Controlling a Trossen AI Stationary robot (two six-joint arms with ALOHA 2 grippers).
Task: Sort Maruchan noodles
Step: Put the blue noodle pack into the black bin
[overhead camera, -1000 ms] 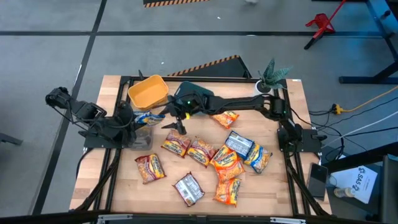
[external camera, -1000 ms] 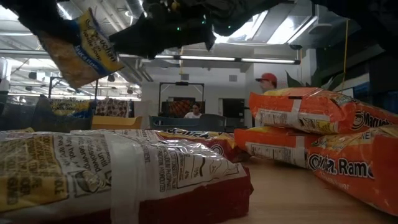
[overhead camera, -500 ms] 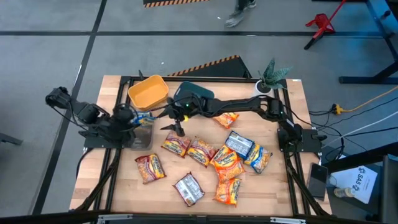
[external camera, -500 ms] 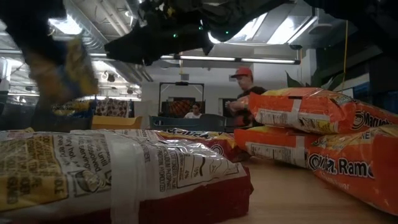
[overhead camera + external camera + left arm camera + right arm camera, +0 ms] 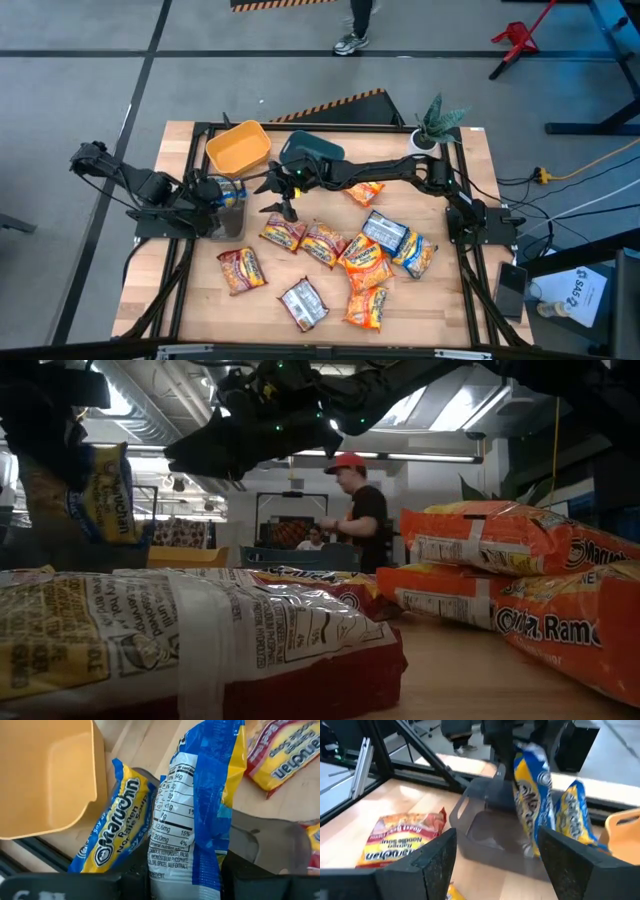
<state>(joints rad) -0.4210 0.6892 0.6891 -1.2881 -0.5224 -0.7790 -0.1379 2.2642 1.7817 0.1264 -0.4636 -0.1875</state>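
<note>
— Noodles lie all over our wooden worktop. A person walks behind.

— We see the left hand pinching a blue packet over the grey bin. The right hand hangs wide, empty.

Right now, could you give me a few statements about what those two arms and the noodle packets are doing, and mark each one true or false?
1. The left gripper holds a blue packet. True.
2. That packet hangs over the yellow bin. False: it hangs over the grey bin.
3. The right gripper is shut on an orange packet. False: it is open and holds nothing.
4. A second blue packet already stands in the grey bin. True.
5. A potted plant stands at a table corner. True.
</note>
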